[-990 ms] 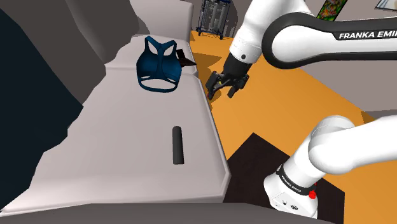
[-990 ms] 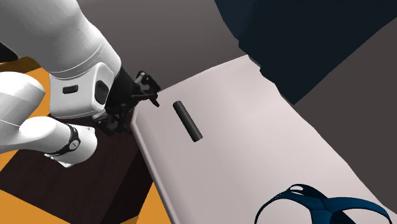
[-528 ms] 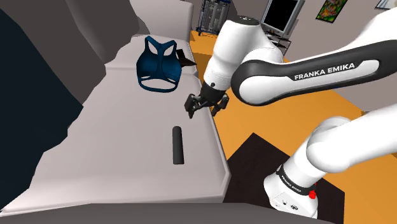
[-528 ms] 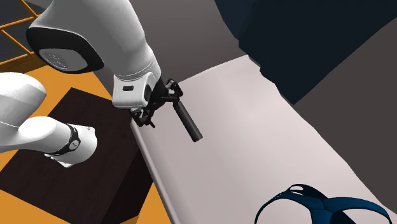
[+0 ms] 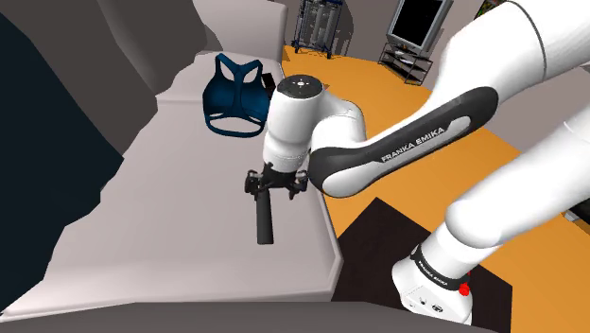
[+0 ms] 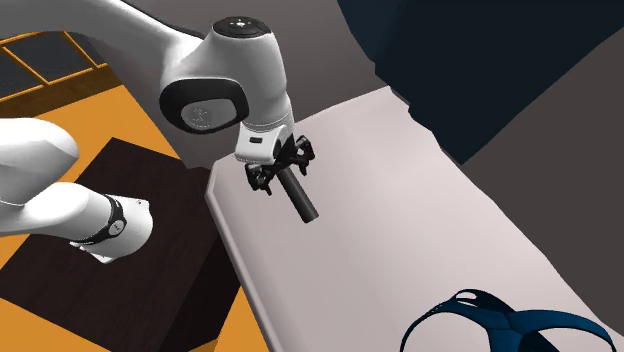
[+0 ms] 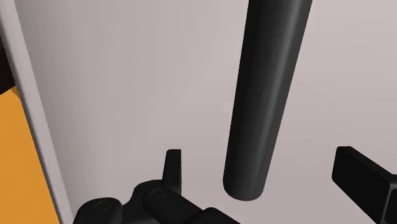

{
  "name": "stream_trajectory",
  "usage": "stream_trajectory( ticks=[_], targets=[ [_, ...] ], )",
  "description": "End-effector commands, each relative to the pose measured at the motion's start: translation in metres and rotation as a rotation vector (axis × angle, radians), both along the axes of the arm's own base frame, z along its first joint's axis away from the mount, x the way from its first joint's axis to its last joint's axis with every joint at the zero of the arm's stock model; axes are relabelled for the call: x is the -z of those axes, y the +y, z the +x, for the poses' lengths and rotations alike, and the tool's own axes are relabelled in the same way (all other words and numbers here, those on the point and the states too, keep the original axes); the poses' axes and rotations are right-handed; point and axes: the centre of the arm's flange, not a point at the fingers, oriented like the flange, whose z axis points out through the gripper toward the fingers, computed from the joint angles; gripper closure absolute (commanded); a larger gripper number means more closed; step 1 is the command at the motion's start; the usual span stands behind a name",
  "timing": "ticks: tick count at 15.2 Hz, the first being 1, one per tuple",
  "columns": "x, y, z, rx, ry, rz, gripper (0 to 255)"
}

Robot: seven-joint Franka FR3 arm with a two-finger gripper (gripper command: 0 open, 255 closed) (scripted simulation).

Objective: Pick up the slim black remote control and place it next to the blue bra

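Spread claw (image 7: pixel 256 162) over remote (image 7: pixel 270 83) (seemingly untouched)

Bright, even, soft lighting with the flat look of a render. Gentle grey gradients across the pale surface (image 6: pixel 400 230). Soft lengthwise sheen along the black remote (image 7: pixel 267 95). Sharp from edge to edge in all 3 views, straight lines kept straight.

Your gripper (image 7: pixel 257 162) stands wide; the black remote (image 7: pixel 267 95) lies on the pale surface (image 7: pixel 127 83), its end between the fingers (image 7: pixel 173 168), seemingly untouched.
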Motion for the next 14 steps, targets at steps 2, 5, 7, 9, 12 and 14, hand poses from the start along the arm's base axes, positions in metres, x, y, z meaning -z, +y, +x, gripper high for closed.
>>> stream_trajectory(
  ticks=[2,5,7,9,12,14],
  targets=[
    [0.026,0.017,0.013,0.051,-0.008,-0.01,0],
    [0.042,0.014,0.015,0.051,-0.008,-0.01,0],
    [0.052,0.012,0.017,0.051,-0.008,-0.01,0],
    [0.065,0.01,0.019,0.051,-0.008,-0.01,0],
    [0.065,0.01,0.019,0.051,-0.008,-0.01,0],
    [0.065,0.01,0.019,0.051,-0.008,-0.01,0]
  ],
)
